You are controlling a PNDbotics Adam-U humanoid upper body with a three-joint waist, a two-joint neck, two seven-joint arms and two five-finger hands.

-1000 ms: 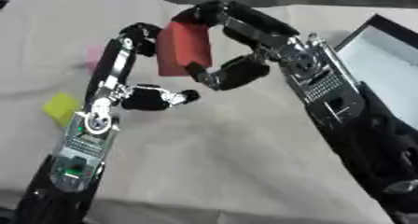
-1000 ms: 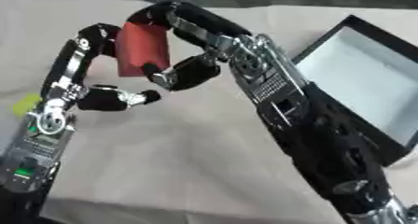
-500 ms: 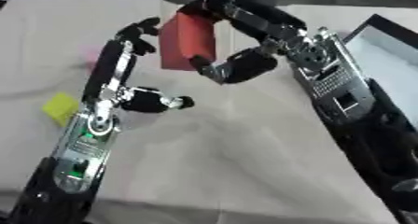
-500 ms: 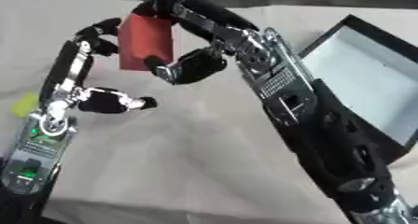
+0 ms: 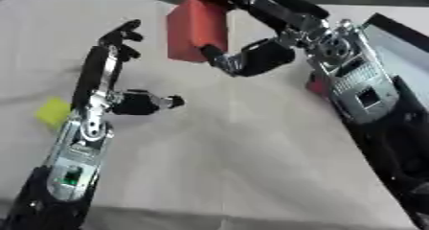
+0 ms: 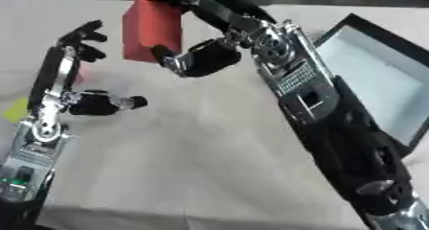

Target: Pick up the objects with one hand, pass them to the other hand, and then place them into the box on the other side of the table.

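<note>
A red block (image 5: 197,30) hangs in the air above the far middle of the table. My right hand (image 5: 261,56) is shut on it, fingers over its top and thumb under its lower right corner. Left of the block my left hand (image 5: 100,78) stands open, fingers pointing up and thumb sticking out to the right, a small gap away from the block. The open box (image 6: 378,80), dark-rimmed with a pale inside, lies at the right edge of the table behind my right arm.
A yellow piece (image 5: 52,111) lies on the tan tablecloth beside my left forearm. A small pink piece (image 6: 81,74) shows just behind my left hand. My right forearm crosses the table's right side in front of the box.
My right hand has lifted the red block a little higher. My left hand has drawn off to the left, so a gap has opened between it and the block.
</note>
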